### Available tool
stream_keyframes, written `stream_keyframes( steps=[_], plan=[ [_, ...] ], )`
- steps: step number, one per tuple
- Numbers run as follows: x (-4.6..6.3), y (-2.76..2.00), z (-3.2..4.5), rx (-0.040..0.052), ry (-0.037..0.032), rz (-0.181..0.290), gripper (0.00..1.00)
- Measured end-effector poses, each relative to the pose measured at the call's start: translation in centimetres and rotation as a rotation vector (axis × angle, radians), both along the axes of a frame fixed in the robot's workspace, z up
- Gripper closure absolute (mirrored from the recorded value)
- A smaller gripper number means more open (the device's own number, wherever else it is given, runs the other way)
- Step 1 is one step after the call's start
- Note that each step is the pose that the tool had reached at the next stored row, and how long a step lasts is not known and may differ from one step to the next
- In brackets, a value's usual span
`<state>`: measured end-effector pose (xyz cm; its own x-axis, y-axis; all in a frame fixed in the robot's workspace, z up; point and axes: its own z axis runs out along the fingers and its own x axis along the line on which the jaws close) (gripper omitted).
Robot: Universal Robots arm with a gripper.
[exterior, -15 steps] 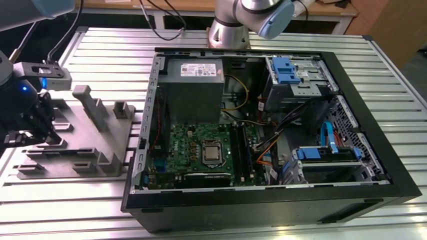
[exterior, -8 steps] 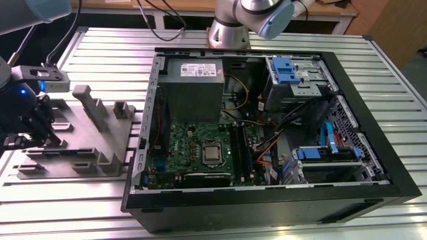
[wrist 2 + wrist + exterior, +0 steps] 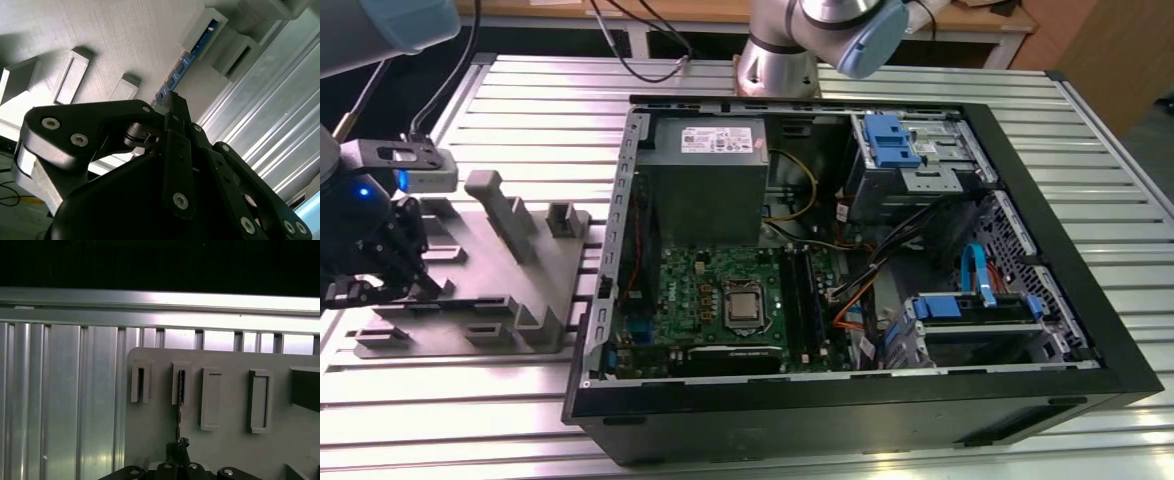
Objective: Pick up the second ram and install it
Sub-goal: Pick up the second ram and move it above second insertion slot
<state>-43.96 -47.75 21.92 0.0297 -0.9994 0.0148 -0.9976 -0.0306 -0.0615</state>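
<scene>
Right, gripper (image 3: 178, 446) shut empty by the second ram (image 3: 179, 415), stick on edge w/ far end in a slot of grey tray (image 3: 230, 450) in first wrist view. Tray on slatted table (image 3: 534, 90), PC case (image 3: 854, 425) beside it.

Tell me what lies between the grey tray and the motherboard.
In the exterior view, the computer case's metal side wall stands between the grey tray and the motherboard.

second ram (image 3: 179, 412) in grey tray (image 3: 230, 450), jaws shut on nothing
</scene>
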Motion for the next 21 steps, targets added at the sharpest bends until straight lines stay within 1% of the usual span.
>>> stream_keyframes(
  steps=[9,11,13,14,15,16,18,19,21],
  plan=[
    [0.0,-0.01,-0.01,0.0,0.0001,0.0,0.89],
    [0.0,-0.01,-0.01,0.0,0.0001,0.0,0.77],
    [0.0,-0.01,-0.01,0.0001,0.0001,0.0,0.77],
    [0.0,0.0,-0.01,0.0001,0.0001,0.0,0.7],
    [0.0,0.0,-0.01,0.0001,0.0,0.0,0.7],
    [0.0,-0.01,-0.05,0.0023,-0.0002,0.0,0.7],
    [0.0,-0.01,-0.24,0.0103,-0.0004,0.0,0.7],
    [0.0,0.0,-0.36,0.0124,-0.0006,0.0,0.7],
    [0.0,0.0,-0.54,0.0131,-0.0005,0.0,0.7]
  ],
)
